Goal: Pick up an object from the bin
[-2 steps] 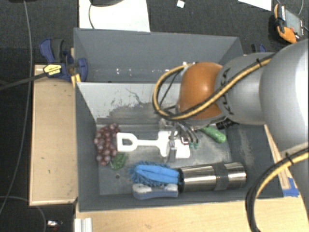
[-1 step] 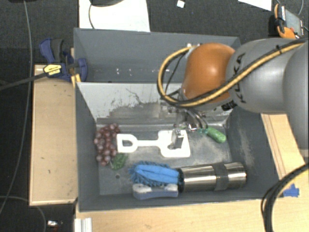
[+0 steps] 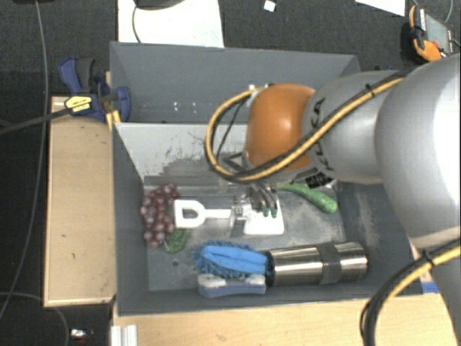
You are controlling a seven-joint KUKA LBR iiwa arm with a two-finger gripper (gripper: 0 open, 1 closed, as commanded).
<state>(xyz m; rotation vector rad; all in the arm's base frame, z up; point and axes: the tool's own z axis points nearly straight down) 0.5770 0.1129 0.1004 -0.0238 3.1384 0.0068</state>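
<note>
Grey metal bin [image 3: 216, 78], its sloped walls and flat floor scuffed and dusty, is seen from above on a dark surface [image 3: 25, 215].

The gripper [image 3: 263, 209], under a smooth orange dome cover [image 3: 277, 125], is placed at the bin's middle. It is right over the flat square end of a white plastic tool [image 3: 191, 213], whose looped end points left. Whether the gripper is clenched or released cannot be told.

Knobbly purple grapes [image 3: 157, 215] are bunched at the left, just beside the loop. A fuzzy blue brush [image 3: 229, 259] and a shiny metal cylinder [image 3: 317, 262] are laid along the front wall. A glossy green pod [image 3: 318, 198] is seen at the right.

Dark speckled floor [image 3: 21, 215] all round; white paper sheet [image 3: 194, 20] at top; black cable [image 3: 41, 49] trailing left.
</note>
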